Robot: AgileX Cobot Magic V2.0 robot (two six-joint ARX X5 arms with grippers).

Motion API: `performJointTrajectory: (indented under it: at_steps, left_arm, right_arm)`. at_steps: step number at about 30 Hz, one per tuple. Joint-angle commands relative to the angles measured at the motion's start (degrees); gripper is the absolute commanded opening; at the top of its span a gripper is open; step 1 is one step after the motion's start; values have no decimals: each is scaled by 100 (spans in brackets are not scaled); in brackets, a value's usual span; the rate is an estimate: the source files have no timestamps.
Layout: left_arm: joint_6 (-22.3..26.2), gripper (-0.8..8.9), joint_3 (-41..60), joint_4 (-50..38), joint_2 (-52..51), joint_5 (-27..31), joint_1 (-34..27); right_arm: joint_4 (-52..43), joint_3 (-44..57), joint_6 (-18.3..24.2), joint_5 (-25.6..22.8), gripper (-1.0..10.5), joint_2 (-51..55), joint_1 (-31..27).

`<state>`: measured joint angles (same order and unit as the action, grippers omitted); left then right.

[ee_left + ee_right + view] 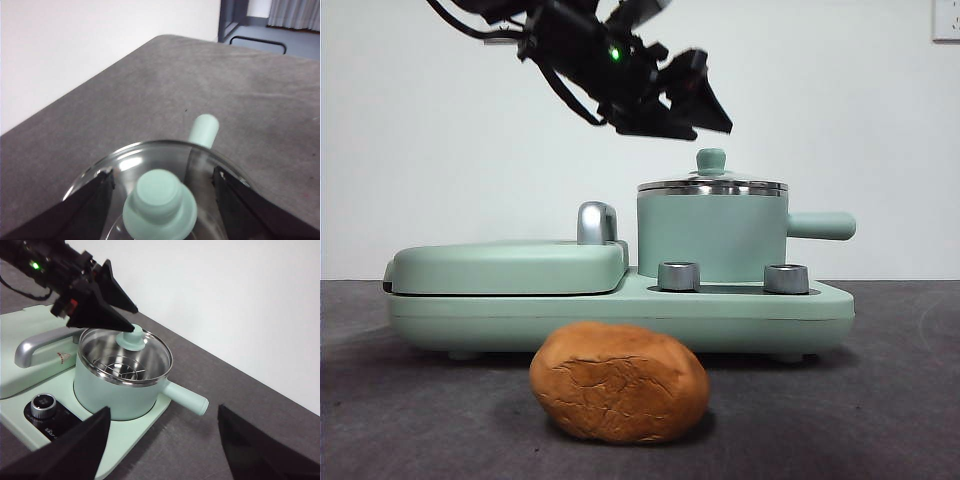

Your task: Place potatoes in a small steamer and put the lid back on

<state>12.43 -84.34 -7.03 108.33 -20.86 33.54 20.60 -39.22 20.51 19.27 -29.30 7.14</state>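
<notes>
Jaws of the left gripper (160,182) stand spread wide on either side of the small mint-green knob of the round clear glass lid (126,356), not touching it. The lid sits closed on the mint-green cylindrical steamer pot (712,238), directly under this gripper. The orange-brown wrinkled oval potato (619,382) lies on the dark table (880,400), well below and in front. The right gripper (162,440) hovers released, apart from the pot.
</notes>
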Motion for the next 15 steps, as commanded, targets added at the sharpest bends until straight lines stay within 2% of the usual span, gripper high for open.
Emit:
performJointTrajectory:
  at_steps: [1, 15]
  left_arm:
    - [-28, 306, -155, -175, 229, 31, 59]
    - [-7, 302, -155, -203, 529, 50, 50]
  right_arm:
    - [-37, -85, -103, -20, 339, -20, 24]
    - [-33, -85, -103, -22, 339, -20, 24]
